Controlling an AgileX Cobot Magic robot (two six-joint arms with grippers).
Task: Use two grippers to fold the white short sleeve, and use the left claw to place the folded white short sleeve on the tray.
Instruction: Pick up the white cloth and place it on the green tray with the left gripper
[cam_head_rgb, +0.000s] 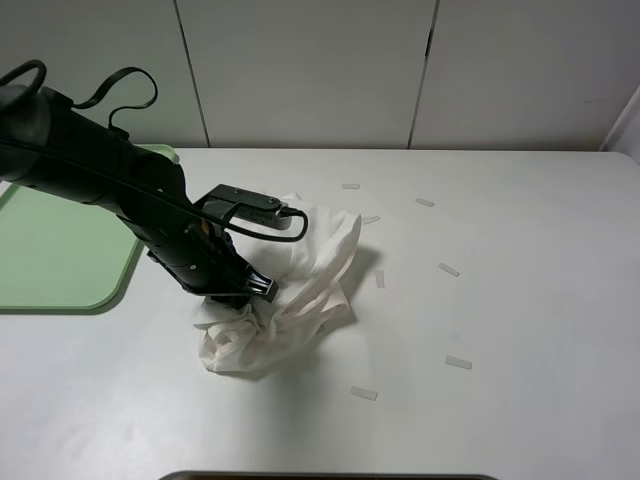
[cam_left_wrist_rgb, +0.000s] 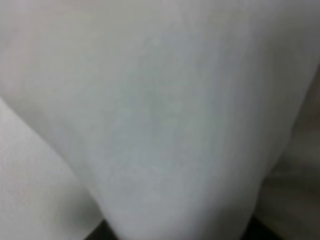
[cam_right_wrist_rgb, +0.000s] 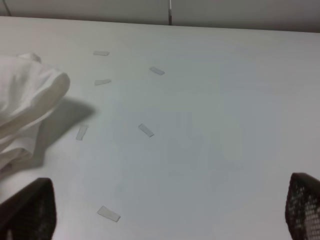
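White short sleeve (cam_head_rgb: 300, 290) bunched in a crumpled heap on the bench (cam_head_rgb: 520, 300), near mid-bench, just beside the pale-green tray (cam_head_rgb: 55, 250) but off it.

Left hand (cam_head_rgb: 245, 290) pressed down into the heap's near-left side; fingers buried in cloth, grip cannot be told; wrist view filled with blurred white fabric. Right hand (cam_right_wrist_rgb: 170, 220) spread wide, holding nothing, over bare bench right of the shirt. Small pale tape strips (cam_head_rgb: 449, 269) scattered around.

Open table (cam_head_rgb: 520, 300) right of shirt (cam_head_rgb: 300, 290)
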